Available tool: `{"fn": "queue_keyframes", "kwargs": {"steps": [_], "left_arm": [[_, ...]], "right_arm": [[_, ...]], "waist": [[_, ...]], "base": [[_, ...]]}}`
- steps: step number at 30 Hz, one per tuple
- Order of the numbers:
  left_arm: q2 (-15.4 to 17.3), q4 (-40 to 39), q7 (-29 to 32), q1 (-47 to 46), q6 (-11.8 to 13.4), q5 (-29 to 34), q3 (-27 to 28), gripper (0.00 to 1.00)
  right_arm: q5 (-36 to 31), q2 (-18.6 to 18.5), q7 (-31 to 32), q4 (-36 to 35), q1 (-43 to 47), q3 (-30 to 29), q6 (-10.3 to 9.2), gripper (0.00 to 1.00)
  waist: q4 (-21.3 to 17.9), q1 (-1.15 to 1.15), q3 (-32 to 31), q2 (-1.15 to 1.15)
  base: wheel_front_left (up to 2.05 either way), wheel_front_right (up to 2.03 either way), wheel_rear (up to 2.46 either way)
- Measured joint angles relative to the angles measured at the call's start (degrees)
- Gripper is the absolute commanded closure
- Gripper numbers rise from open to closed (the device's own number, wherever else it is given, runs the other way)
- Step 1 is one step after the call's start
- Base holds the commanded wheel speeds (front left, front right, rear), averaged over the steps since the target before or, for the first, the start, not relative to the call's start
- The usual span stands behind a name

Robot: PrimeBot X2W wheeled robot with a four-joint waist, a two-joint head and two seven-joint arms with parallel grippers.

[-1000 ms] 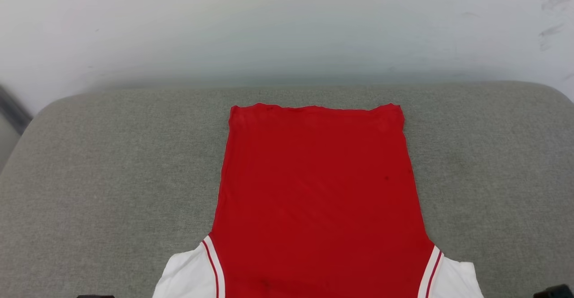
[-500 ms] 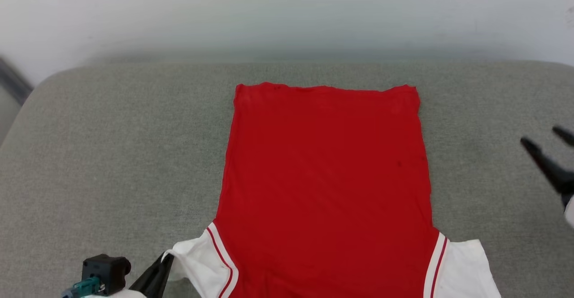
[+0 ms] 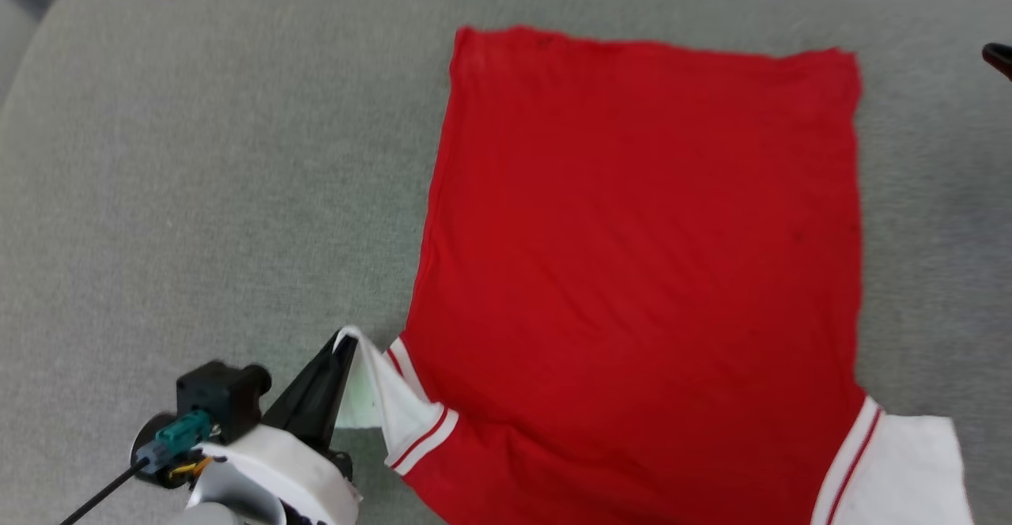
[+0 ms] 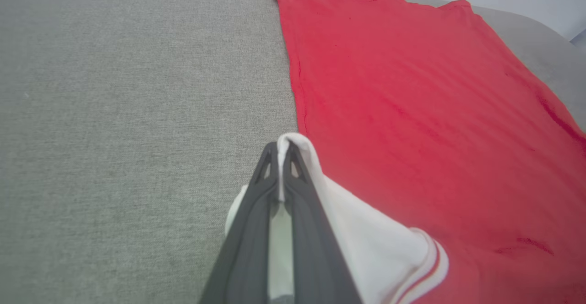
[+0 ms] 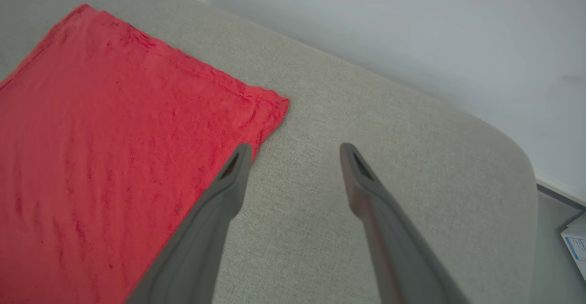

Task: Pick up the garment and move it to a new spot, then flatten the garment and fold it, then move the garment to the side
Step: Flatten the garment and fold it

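Note:
The garment [image 3: 648, 224] is a red jersey with white sleeves and striped trim, spread plain side up on the grey cushion [image 3: 198, 177], hem at the far end. My left gripper [image 3: 345, 345] is shut on the white left sleeve [image 3: 378, 398] and lifts it off the cushion. In the left wrist view the fingers [image 4: 265, 212] pinch that sleeve [image 4: 366, 244] beside the red body [image 4: 412, 102]. In the right wrist view my right gripper [image 5: 295, 153] hangs open above bare cushion, just right of the garment's far hem corner [image 5: 270, 107]. A dark fingertip [image 3: 998, 57] shows at the head view's right edge.
The cushion's rounded far edge [image 5: 512, 157] meets a pale wall [image 5: 389, 29]. Beyond its right end lies floor with a small white box [image 5: 577, 244]. Bare cushion stretches wide to the left of the garment [image 4: 137, 111].
The head camera has tilted down. My left gripper came into view holding the white left sleeve and raised it. The right gripper opened and moved up beside the far hem corner.

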Motion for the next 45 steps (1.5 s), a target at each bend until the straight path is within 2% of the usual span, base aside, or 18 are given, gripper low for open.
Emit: {"fn": "queue_keyframes", "kwargs": {"steps": [4,9,16,24,26,36,41,45], "left_arm": [[-2.1,0.6,0.0,-2.39,-1.12,2.19,0.71,1.0],[-3.92,0.49,0.0,-4.56,-1.92,5.01,2.03,1.0],[-5.88,-0.73,0.0,-6.16,-2.7,7.9,3.81,1.0],[-8.0,-0.8,0.0,-5.92,-3.34,9.73,4.86,1.0],[-8.45,-0.33,0.0,-5.78,-3.64,10.15,5.01,1.0],[-8.67,0.98,0.0,-2.44,-3.9,10.39,6.72,1.0],[-7.4,0.44,0.0,0.84,-2.64,9.67,7.93,1.0],[-6.1,-0.56,0.0,3.65,-1.38,8.84,8.7,1.0]], "right_arm": [[-0.11,0.16,12.16,2.36,-6.77,1.3,0.0,0.0],[-3.0,1.8,20.89,7.1,-13.22,0.62,0.0,0.0],[-7.53,6.02,24.53,11.96,-16.21,-1.23,-0.01,0.0],[-9.13,5.89,24.97,11.57,-13.76,-1.7,-0.01,0.0],[-9.09,5.77,24.38,11.23,-13.32,-1.92,-0.01,0.98],[-7.26,5.66,19.54,8.54,-12.32,2.74,-0.01,1.0],[-2.72,1.49,16.45,3.14,-8.61,7.62,-0.01,1.0],[2.13,-3.64,13.39,-2.63,-2.49,9.73,-0.01,1.0]], "waist": [[1.91,0.0,4.48,0.0],[4.57,0.0,9.58,0.0],[8.38,0.0,15.17,0.0],[10.3,-0.01,17.9,0.0],[10.19,-0.01,17.67,0.0],[8.01,-0.01,11.77,0.0],[5.91,-0.01,7.02,0.0],[3.82,-0.01,3.37,0.0]], "base": [[0.0,0.0,0.0],[0.0,0.0,0.0],[0.0,0.0,0.0],[0.0,0.0,0.0],[0.0,0.0,0.0],[0.0,0.0,0.0],[0.0,0.0,0.0],[0.0,0.0,0.0]]}}
